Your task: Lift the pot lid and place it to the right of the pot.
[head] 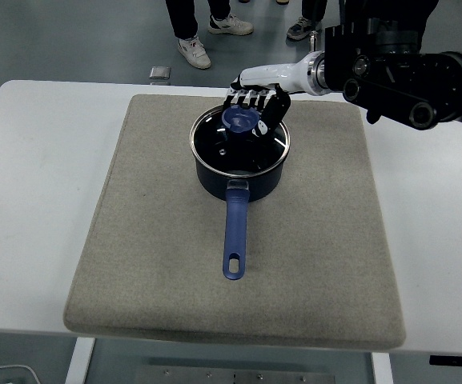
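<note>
Head view: right hand [255,108] fingers curled around lid [240,141] knob [239,120].

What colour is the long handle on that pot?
Blue, seen in the head view: the handle sticks out from the dark pot toward the camera.

Plain white table [38,200] with a grey fabric mat [134,264] on it, grey-green floor [70,40] behind, people's sneakers [192,52] up top.

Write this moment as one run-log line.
right hand: fingers around lid knob | lid: on pot | left arm: unseen
</note>
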`<move>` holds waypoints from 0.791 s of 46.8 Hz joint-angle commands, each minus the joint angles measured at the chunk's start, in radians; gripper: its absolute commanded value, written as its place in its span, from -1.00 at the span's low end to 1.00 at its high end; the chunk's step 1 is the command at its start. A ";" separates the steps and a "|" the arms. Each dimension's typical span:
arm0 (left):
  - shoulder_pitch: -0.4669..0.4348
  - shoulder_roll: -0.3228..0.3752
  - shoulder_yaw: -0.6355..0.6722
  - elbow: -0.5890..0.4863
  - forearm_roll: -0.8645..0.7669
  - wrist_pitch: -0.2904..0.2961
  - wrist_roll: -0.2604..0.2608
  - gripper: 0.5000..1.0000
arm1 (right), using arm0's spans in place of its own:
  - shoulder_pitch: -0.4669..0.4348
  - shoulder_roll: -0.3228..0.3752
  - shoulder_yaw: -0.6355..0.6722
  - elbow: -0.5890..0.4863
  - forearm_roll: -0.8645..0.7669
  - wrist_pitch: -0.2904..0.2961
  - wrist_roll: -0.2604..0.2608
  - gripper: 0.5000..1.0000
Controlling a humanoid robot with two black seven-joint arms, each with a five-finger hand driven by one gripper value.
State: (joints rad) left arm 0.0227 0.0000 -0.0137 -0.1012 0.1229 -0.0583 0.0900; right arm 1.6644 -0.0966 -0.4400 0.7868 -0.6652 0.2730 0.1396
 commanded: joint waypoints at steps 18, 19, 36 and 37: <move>0.000 0.000 0.001 0.000 0.000 0.000 -0.001 1.00 | 0.008 -0.006 0.001 0.000 0.003 0.017 0.000 -0.82; 0.000 0.000 0.000 0.000 0.000 0.000 -0.001 1.00 | 0.008 -0.006 0.001 0.000 0.003 0.017 0.000 -0.83; 0.000 0.000 0.001 0.000 0.000 0.000 -0.001 1.00 | 0.014 -0.014 0.004 -0.003 0.015 0.018 -0.002 -0.83; 0.000 0.000 0.001 0.000 0.000 0.000 0.000 1.00 | 0.014 -0.014 0.004 0.000 0.016 0.019 0.000 -0.83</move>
State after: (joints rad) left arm 0.0230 0.0000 -0.0133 -0.1012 0.1229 -0.0583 0.0898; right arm 1.6781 -0.1061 -0.4372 0.7868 -0.6513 0.2900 0.1383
